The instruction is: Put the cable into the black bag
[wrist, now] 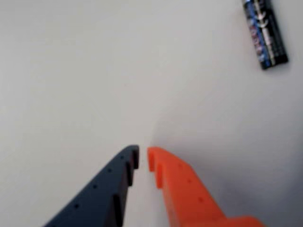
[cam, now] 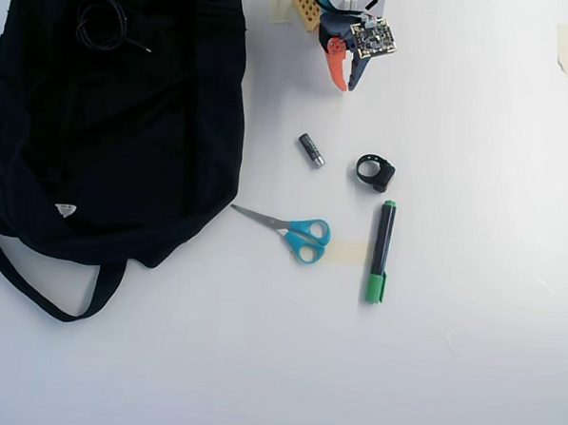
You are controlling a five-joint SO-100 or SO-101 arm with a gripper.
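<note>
- On top of the black bag, near its upper left corner in the overhead view, lies the cable, a small round coil with a short plug end sticking out to the right; whether it sits inside an opening or merely on the fabric cannot be told.
- Judging by its look, the cable is light, limp and springy: the loops may slip apart, so pinching several turns together across the coil's rim seems the safest hold.
- The bag looks soft and would give under any push.
- The gripper hangs empty over bare white table, its dark and orange fingers nearly together with only a narrow gap, well apart from the cable.
- Near the gripper in the overhead view lie a battery, a thick black ring, a green marker and blue-handled scissors.
- None of these stands between gripper and bag; the way left looks clear.
</note>
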